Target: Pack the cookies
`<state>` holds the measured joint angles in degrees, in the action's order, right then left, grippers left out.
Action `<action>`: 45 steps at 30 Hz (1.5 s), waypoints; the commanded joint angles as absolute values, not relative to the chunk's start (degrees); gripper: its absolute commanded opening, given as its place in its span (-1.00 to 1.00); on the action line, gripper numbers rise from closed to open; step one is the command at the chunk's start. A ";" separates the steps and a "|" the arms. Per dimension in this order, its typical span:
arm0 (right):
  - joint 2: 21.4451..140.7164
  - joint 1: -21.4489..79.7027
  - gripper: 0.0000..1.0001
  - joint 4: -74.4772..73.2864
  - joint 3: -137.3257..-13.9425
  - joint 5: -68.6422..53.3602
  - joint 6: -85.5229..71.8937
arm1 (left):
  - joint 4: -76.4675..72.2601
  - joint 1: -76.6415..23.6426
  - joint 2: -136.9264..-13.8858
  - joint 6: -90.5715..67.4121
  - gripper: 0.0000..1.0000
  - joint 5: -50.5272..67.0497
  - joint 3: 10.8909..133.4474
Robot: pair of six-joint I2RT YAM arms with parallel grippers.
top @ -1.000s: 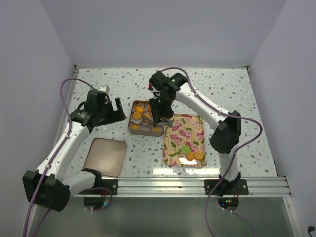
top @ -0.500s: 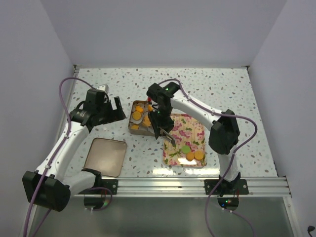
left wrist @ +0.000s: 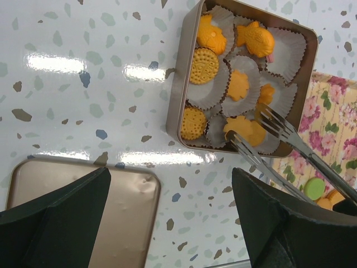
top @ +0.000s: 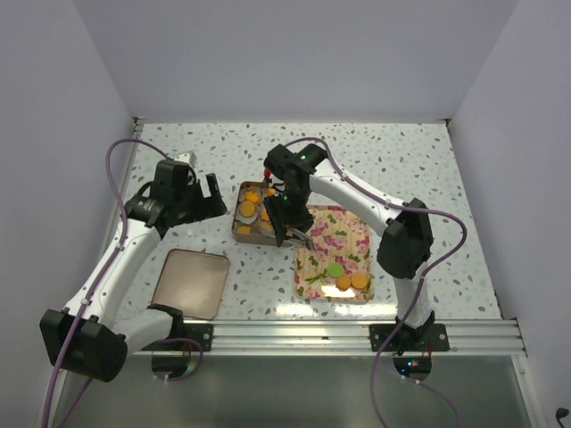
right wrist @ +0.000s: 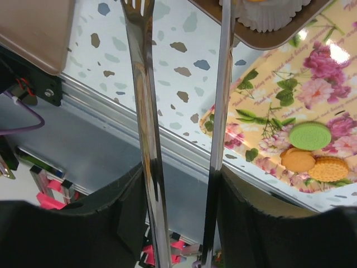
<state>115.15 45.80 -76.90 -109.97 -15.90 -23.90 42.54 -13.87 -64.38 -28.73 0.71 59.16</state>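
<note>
The right pincer [right wrist: 178, 223] has edged slightly toward the front at the tin [left wrist: 177, 95], clamped on tongs [left wrist: 295, 148] whose tips hang over it. Left of the tin, the left pincer [left wrist: 173, 223] gapes empty. Most cookies [left wrist: 203, 66] sit in the tin; three lie right of it.

Cookies [left wrist: 204, 66]: orange, lying flat in paper cups [left wrist: 290, 44] inside tin [left wrist: 177, 84]; green cookie [right wrist: 309, 135] plus two orange on floral tray [right wrist: 312, 72].
</note>
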 commanded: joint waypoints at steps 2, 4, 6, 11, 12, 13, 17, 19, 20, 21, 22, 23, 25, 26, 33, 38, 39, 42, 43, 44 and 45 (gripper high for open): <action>111.45 43.25 0.00 -82.44 -115.66 -14.94 -22.33 | 43.15 -13.27 -62.84 -28.48 0.92 0.09 61.61; 110.31 39.75 -0.01 -82.79 -117.32 -14.77 -21.63 | 43.33 -13.27 -62.84 -28.65 0.92 0.18 61.87; 109.60 36.58 -0.03 -83.58 -118.47 -14.33 -20.75 | 43.42 -13.27 -62.67 -28.65 0.92 0.18 62.05; 108.02 24.63 -0.06 -83.50 -117.69 -13.62 -17.40 | 43.50 -13.27 -62.40 -29.36 0.92 0.18 62.14; 107.67 22.96 -0.06 -82.45 -116.64 -14.06 -17.32 | 43.51 -13.27 -62.40 -29.44 0.92 0.26 62.23; 107.14 20.50 -0.06 -80.09 -114.46 -13.63 -17.75 | 43.59 -13.27 -62.40 -29.44 0.92 0.44 62.49; 106.53 14.16 -0.06 -74.47 -109.08 -13.80 -19.68 | 43.94 -13.27 -62.75 -29.44 0.92 1.32 63.02; 106.44 10.92 -0.06 -71.21 -105.23 -13.19 -20.30 | 44.21 -13.27 -63.02 -29.53 0.92 1.67 63.63; 106.52 9.85 -0.06 -70.32 -103.90 -13.10 -20.30 | 44.30 -13.18 -63.19 -29.53 0.92 1.67 63.81; 106.52 7.93 -0.07 -69.09 -102.32 -13.01 -20.48 | 44.47 -13.27 -63.19 -29.44 0.91 1.76 64.07; 106.52 7.04 -0.07 -68.13 -99.43 -13.01 -20.57 | 44.39 -13.27 -63.28 -29.44 0.91 1.67 64.16; 106.44 6.16 -0.07 -66.38 -98.01 -13.01 -20.57 | 44.38 -13.27 -63.28 -29.44 0.92 1.67 64.16; 105.65 3.71 -0.07 -64.70 -93.63 -12.83 -20.74 | 44.47 -13.27 -63.37 -29.44 0.91 1.50 63.90; 105.38 3.00 -0.07 -63.03 -92.30 -12.83 -20.74 | 44.47 -13.27 -63.28 -29.44 0.91 1.41 63.72; 105.90 -1.56 -0.15 -56.87 -80.87 -14.67 -20.56 | 44.91 -13.27 -62.05 -29.36 0.91 1.23 61.97; 110.03 -2.46 -0.16 -54.84 -77.34 -13.72 -19.95 | 44.48 -13.27 -61.09 -29.44 0.91 1.58 60.21; 110.47 -2.46 -0.13 -54.67 -77.26 -13.28 -19.52 | 44.39 -13.27 -61.00 -29.44 0.91 1.67 59.51; 112.05 -2.37 -0.03 -55.02 -77.52 -9.41 -18.46 | 44.03 -13.27 -60.38 -29.79 0.91 1.93 58.45; 112.41 -2.37 0.00 -55.28 -77.78 -8.53 -18.28 | 43.95 -13.27 -60.12 -30.06 0.91 2.02 58.10; 112.76 -2.46 0.04 -55.46 -77.96 -6.79 -18.02 | 43.86 -13.27 -59.68 -30.23 0.91 2.11 57.75; 113.46 -2.46 0.13 -55.63 -78.05 -6.16 -17.58 | 43.77 -13.27 -59.42 -30.41 0.91 2.28 56.87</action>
<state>112.36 -2.33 -56.27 -77.43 -10.28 -19.40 44.58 -13.82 -61.30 -29.43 1.32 58.15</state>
